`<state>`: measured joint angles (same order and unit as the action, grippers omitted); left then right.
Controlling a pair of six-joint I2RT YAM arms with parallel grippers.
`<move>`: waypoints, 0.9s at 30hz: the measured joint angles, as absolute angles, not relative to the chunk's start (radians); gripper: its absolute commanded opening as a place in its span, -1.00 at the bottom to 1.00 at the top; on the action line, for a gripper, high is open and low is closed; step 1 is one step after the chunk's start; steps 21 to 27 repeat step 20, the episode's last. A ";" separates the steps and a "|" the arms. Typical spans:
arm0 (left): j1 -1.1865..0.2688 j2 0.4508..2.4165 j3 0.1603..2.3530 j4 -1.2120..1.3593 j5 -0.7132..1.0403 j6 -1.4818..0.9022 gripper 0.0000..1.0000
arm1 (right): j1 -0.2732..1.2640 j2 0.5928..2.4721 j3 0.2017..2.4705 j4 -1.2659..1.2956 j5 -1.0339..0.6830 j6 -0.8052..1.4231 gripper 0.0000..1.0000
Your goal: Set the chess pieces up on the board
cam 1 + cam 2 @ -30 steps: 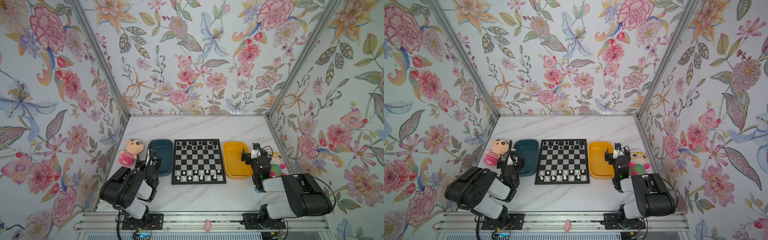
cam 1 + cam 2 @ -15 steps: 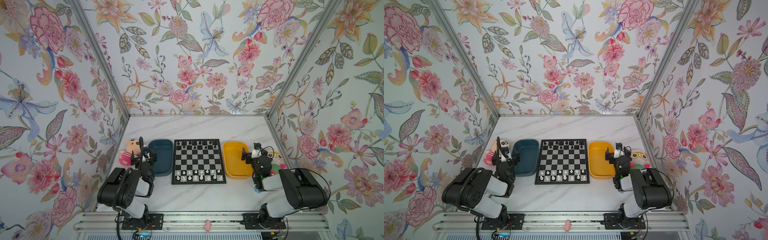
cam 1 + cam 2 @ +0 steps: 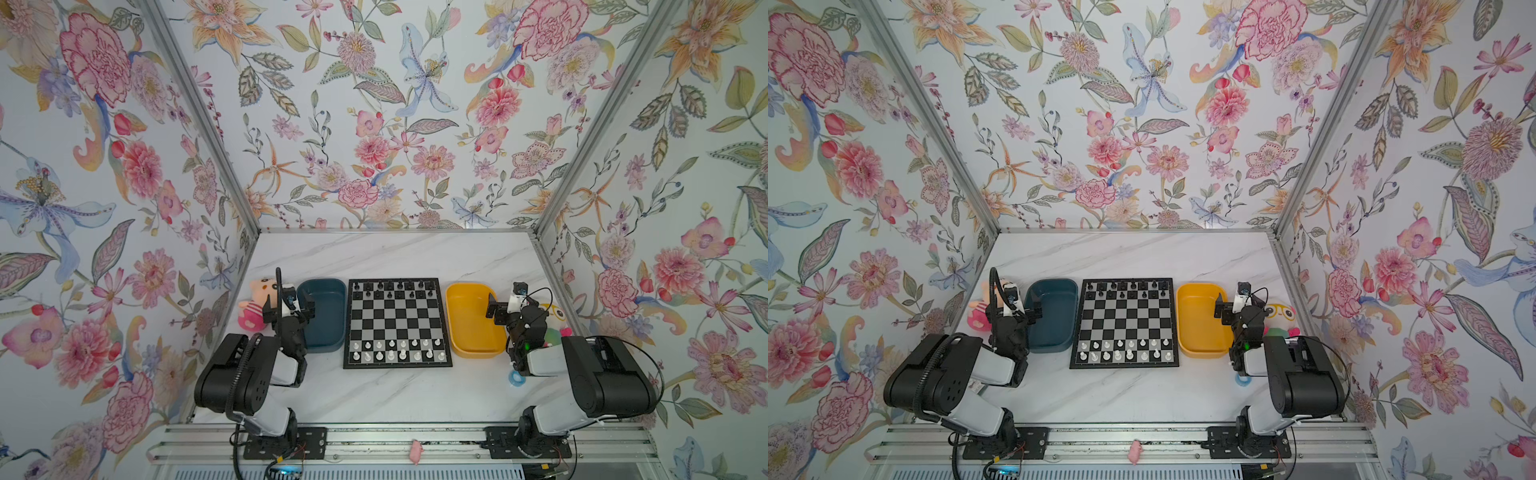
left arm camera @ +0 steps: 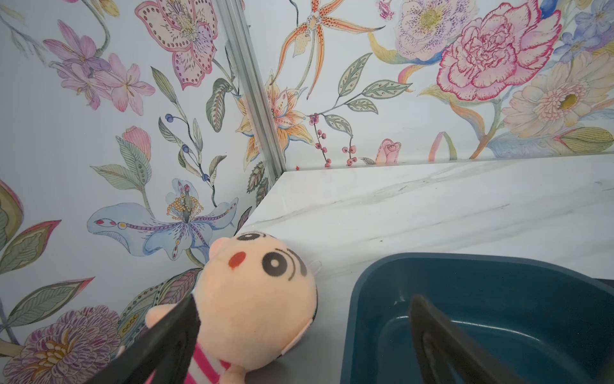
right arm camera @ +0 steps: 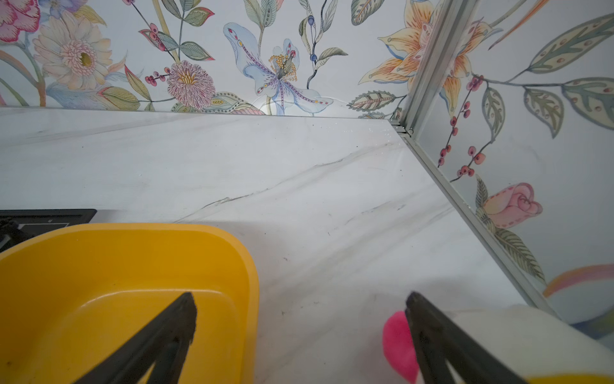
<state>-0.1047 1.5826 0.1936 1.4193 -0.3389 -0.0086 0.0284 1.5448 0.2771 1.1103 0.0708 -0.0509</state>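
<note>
left gripper (image 4: 303, 299) open over teal tray (image 4: 465, 276) rim, right gripper (image 5: 299, 296) open over yellow tray (image 5: 99, 239) rim, chess pieces (image 3: 391, 355) on board (image 3: 397, 316).

teal tray (image 3: 328, 328), pink plush (image 3: 258, 291) left; yellow tray (image 3: 469, 324), goggle-eyed plush (image 3: 553, 313) right.

Three walls (image 3: 374, 124) papered with pink, orange and blue flowers stand left, far and right, joined at the far corners by aluminium posts (image 3: 208, 124). A white marble-look tabletop (image 3: 395, 253) with grey veins, evenly lit, forms the floor; an aluminium rail (image 3: 374, 444) runs along its near edge.
</note>
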 measured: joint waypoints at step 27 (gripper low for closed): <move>-0.105 1.583 0.194 1.414 -0.339 -0.009 0.99 | 0.028 1.545 0.283 1.109 0.067 -0.044 0.98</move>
